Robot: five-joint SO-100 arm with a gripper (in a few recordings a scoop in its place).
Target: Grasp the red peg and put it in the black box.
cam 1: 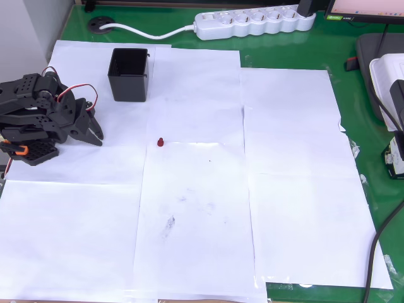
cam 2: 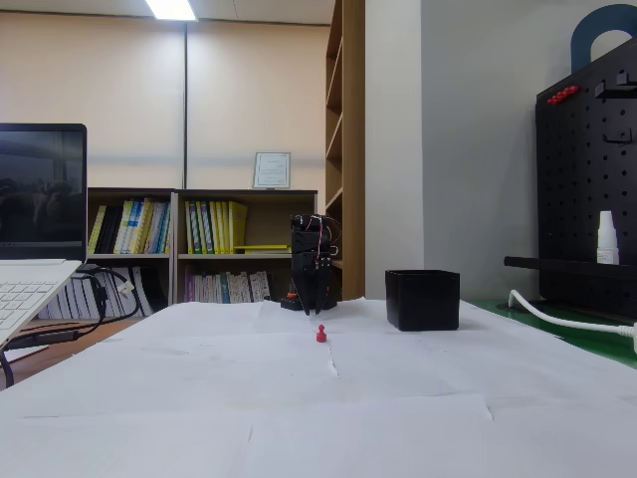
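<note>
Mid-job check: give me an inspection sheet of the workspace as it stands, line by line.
Surface: white paper sheets over a green table, lightly smudged.
Job's things: red peg upright on the paper; black box apart from it, nothing seen inside.
Clutter: nothing seen on the paper.
Grippers: gripper folded back, short of the peg, jaws together, empty.
Cables: power strip with white lead; black cable at the right edge.
Surroundings: laptop, bookshelves, pegboard.

a green table top point(cam 1: 284, 57) is covered with overlapping white paper sheets point(cam 1: 290, 189), and a white multi-socket power strip point(cam 1: 255, 22) lies along its far edge in the overhead view. in the fixed view a beige back wall point(cam 2: 119, 100) carries a small framed certificate point(cam 2: 271, 170) above low wooden bookshelves filled with books point(cam 2: 204, 244). a long ceiling light panel point(cam 2: 171, 9) glows overhead, and a black perforated pegboard point(cam 2: 587, 179) stands at the right.
</note>
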